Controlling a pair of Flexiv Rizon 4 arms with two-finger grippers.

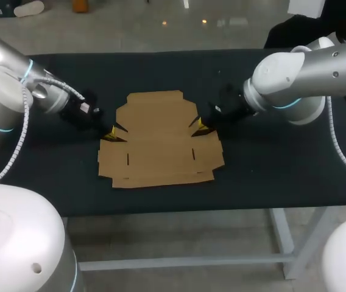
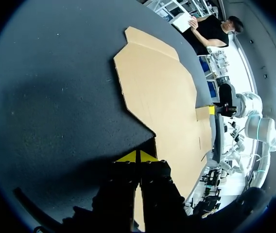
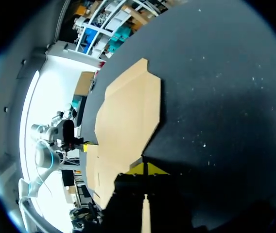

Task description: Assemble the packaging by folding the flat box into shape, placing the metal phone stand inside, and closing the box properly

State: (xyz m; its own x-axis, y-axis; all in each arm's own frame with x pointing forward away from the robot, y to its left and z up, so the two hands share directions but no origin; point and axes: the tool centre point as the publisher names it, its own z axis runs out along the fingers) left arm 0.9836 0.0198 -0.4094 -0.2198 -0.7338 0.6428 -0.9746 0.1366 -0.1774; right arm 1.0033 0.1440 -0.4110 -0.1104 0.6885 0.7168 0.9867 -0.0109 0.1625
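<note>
Cardboard lies unfolded mid-table (image 1: pixel 270 170): the flat box (image 1: pixel 161 140). The left gripper (image 1: pixel 117 131) sits at its 9 o'clock notch and the right gripper (image 1: pixel 200 126) at 3 o'clock, both with tips pressed narrowly together. Folding looks not yet done; next, the side flaps probably need raising. No stand shows.
</note>
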